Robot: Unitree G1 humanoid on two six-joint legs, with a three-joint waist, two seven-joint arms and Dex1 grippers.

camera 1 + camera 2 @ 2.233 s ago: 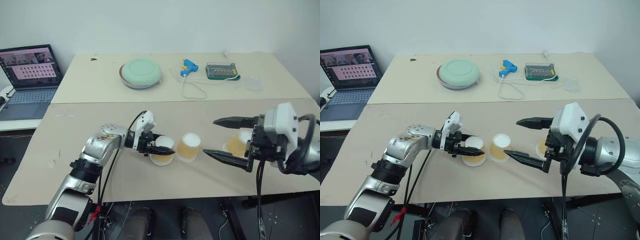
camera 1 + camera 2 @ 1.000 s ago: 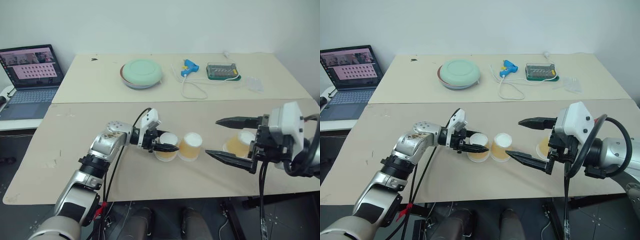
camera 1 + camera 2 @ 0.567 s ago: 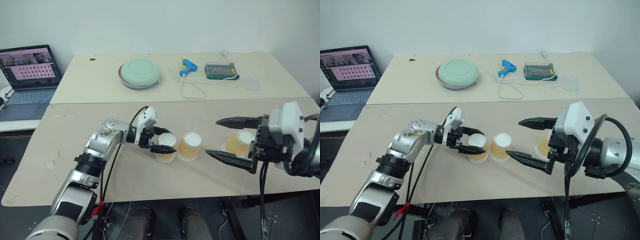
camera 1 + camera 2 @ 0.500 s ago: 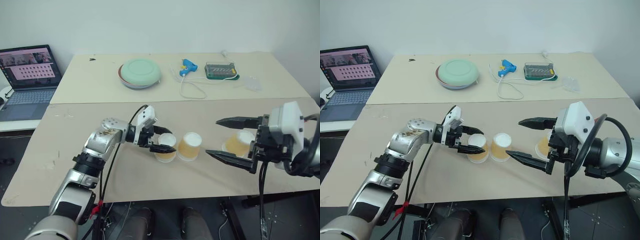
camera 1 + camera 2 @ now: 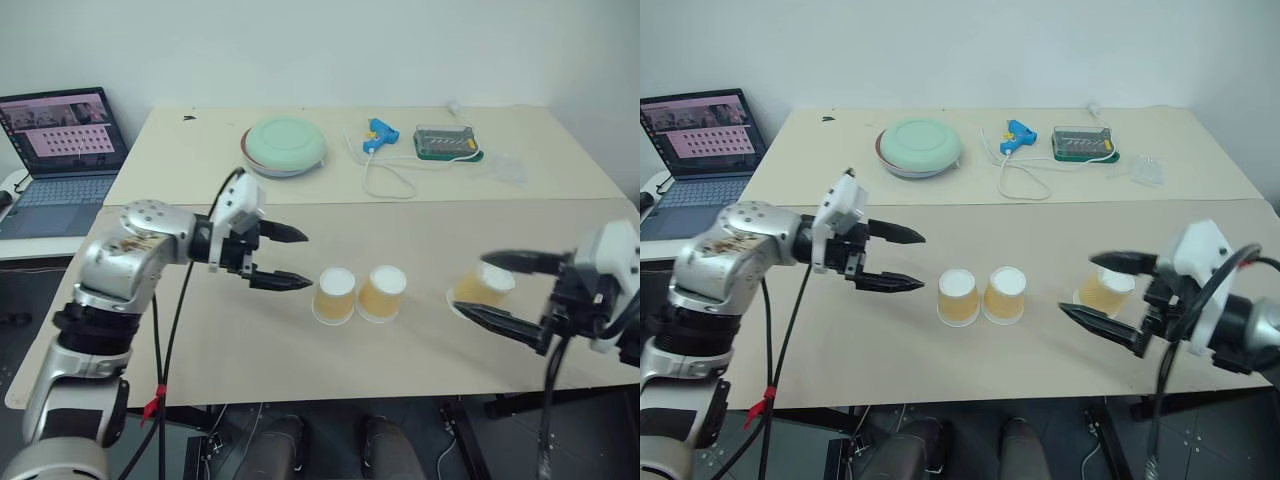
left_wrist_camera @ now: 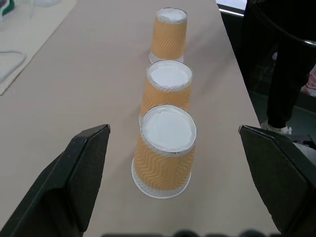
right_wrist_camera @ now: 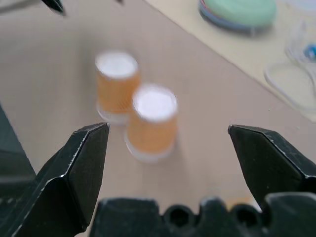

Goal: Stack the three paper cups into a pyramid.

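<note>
My left claw point(image 5: 278, 258) is wide open and holds nothing. It hangs beside the two paper cups point(image 5: 358, 294) that stand upside down and touching, so they make the bottom row. My right claw point(image 5: 1101, 294) is wide open too, and is held higher than the third cup point(image 5: 1105, 291), which sits apart from the pair on the table point(image 5: 420, 245). I think that cup goes on top next.

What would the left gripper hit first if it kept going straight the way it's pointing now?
Most likely the nearest paper cup. The left gripper is open, and its wrist view lines up all three cups ahead. It seems to sit above the table, so it might pass over the cup.
</note>
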